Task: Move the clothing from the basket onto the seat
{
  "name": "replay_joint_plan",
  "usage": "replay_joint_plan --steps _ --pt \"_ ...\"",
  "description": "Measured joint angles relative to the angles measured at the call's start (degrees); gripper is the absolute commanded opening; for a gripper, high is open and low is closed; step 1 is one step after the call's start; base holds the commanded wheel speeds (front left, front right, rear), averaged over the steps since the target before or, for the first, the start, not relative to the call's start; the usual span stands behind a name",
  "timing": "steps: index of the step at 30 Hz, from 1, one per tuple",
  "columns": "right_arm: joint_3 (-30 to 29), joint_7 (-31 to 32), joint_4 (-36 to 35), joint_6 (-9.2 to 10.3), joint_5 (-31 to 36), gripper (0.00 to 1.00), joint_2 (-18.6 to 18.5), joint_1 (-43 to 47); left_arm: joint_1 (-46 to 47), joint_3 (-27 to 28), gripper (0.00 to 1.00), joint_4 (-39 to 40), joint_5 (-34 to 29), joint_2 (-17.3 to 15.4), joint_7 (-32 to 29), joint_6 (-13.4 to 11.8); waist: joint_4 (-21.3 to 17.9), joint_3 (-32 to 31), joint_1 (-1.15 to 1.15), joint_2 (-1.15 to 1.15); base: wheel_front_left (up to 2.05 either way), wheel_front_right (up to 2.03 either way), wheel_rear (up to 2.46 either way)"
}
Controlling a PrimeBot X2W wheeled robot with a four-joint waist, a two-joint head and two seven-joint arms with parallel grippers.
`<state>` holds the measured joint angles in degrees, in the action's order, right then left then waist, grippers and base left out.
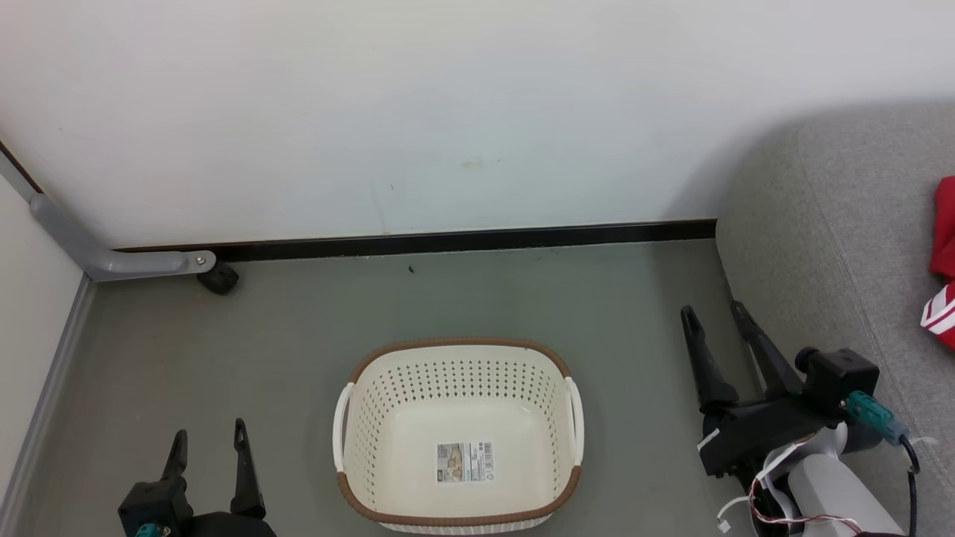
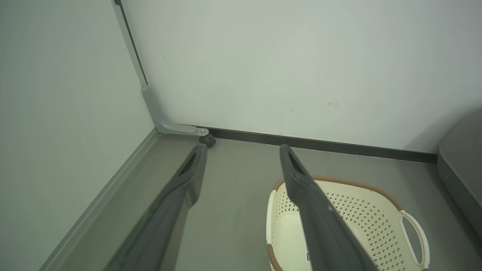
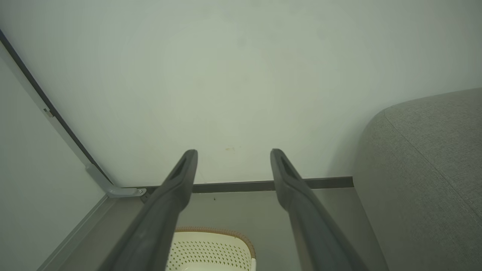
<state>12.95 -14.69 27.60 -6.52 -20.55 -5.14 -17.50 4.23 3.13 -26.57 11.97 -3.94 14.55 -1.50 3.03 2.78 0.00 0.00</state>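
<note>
Now, on your left, the left gripper [image 1: 209,432] stands spread wide over the grey floor [image 1: 298,335], holding nothing. In the middle sits the cream-white perforated oval plastic basket [image 1: 459,343] with a brown rim. Further right, the right gripper [image 1: 713,310] is equally wide and empty beside the large grey woven-fabric sofa [image 1: 821,246], where the red, white-striped clothing [image 1: 944,239] lies.

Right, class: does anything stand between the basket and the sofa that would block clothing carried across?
Nothing visible blocks it. Between the basket and the sofa hangs the robot's own open right gripper, with no other object there. The basket holds just its label sticker, and red clothing already lies on the sofa.
</note>
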Motion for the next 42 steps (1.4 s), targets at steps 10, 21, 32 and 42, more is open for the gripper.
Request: replay_joint_plan --steps 10,21,32,42 --pt "-0.03 0.00 -0.94 1.99 2.49 1.00 0.47 2.03 -0.35 -0.01 1.00 1.75 -0.03 0.43 0.01 0.57 0.19 -0.13 0.00 0.00 0.00 0.00 0.00" --pt "0.36 0.00 -0.54 4.05 5.56 1.00 0.45 3.97 -1.38 0.07 1.00 2.78 -0.75 0.52 0.00 1.54 0.14 -1.00 0.00 0.00 0.00 0.00 0.00" --pt "-0.20 0.00 -0.35 5.03 5.77 1.00 0.47 5.30 -2.66 0.13 1.00 3.23 -1.49 0.57 0.01 2.09 0.01 -1.90 0.00 0.00 0.00 0.00 0.00" --pt "-0.42 0.00 -0.99 5.58 6.17 1.00 0.60 5.38 -3.61 0.47 1.00 3.47 -1.57 0.66 0.01 3.01 -0.29 -2.17 0.00 0.00 0.00 0.00 0.00"
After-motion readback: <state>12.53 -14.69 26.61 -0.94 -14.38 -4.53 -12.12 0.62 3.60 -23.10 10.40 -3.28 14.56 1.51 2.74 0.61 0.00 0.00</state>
